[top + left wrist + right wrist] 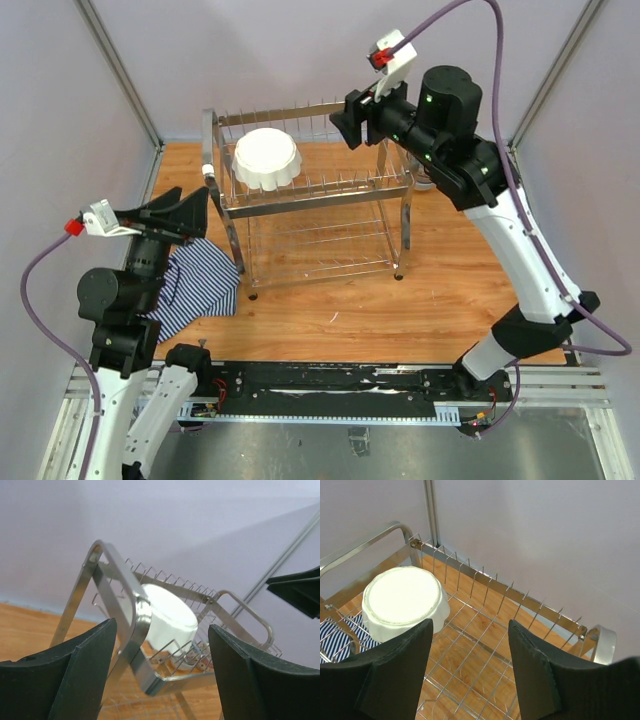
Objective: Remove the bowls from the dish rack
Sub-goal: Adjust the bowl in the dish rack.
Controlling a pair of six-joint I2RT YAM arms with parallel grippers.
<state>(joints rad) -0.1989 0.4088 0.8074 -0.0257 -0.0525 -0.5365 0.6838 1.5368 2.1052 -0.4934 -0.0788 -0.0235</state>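
Note:
The chrome wire dish rack (315, 215) stands mid-table. A large white bowl (267, 157) with a scalloped rim lies upside down on the left of its top tier. My left gripper (203, 213) is open and level with the rack's left end, a short way off. In the left wrist view the end loop handle (131, 625) and the bowl (169, 617) show beyond the open left gripper (162, 675). A small patterned bowl (196, 660) shows through the wires. My right gripper (340, 120) hovers open above the top tier's back right. In the right wrist view the bowl (402, 597) lies left of it (470, 665).
A blue-white striped cloth (200, 285) lies on the wooden table (400, 310) left of the rack, under my left arm. Upright prongs (510, 597) line the top tier's back rail. Purple walls close in on three sides.

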